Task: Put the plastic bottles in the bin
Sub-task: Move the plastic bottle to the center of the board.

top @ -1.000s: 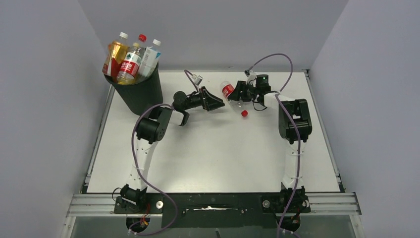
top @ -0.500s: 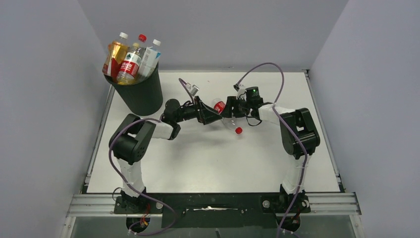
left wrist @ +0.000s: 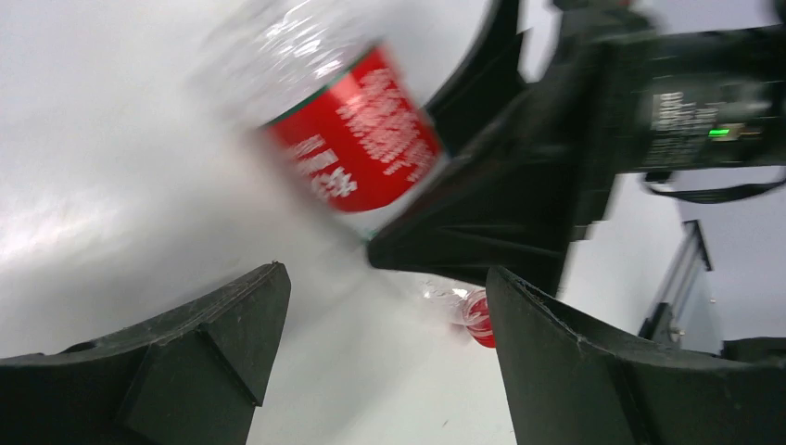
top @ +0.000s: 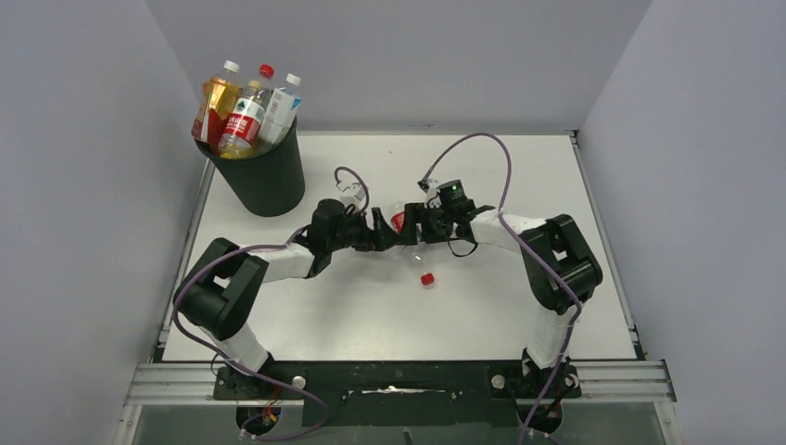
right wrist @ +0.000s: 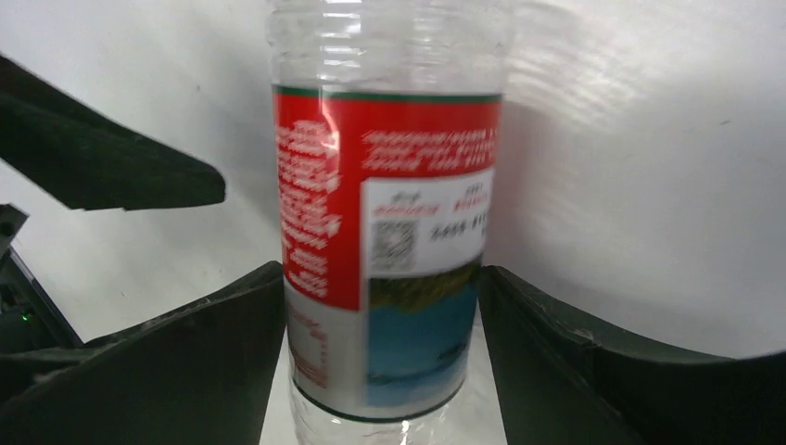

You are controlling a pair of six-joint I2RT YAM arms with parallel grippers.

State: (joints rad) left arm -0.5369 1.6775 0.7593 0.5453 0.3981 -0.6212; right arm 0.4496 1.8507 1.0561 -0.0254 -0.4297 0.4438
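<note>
My right gripper [top: 419, 228] is shut on a clear bottle with a red label [top: 400, 221], held over the middle of the table; its red cap [top: 427, 278] points to the near side. In the right wrist view the fingers [right wrist: 556, 343] press both sides of the bottle [right wrist: 385, 232]. My left gripper [top: 383, 232] is open and empty, right beside the bottle's labelled end. In the left wrist view the label [left wrist: 357, 148] and cap [left wrist: 479, 320] show ahead of my open left gripper [left wrist: 385, 278]. The black bin [top: 264, 181] stands at the far left.
Four bottles stick out of the bin: an amber one [top: 216, 107], a red-capped one, a red-labelled one [top: 246, 120] and a blue-white one [top: 281, 109]. Grey walls close in the white table [top: 463, 315] on three sides. Purple cables loop over both arms.
My right gripper has carried the bottle from the far centre toward the near left. My left gripper has moved along beside it, staying open.
</note>
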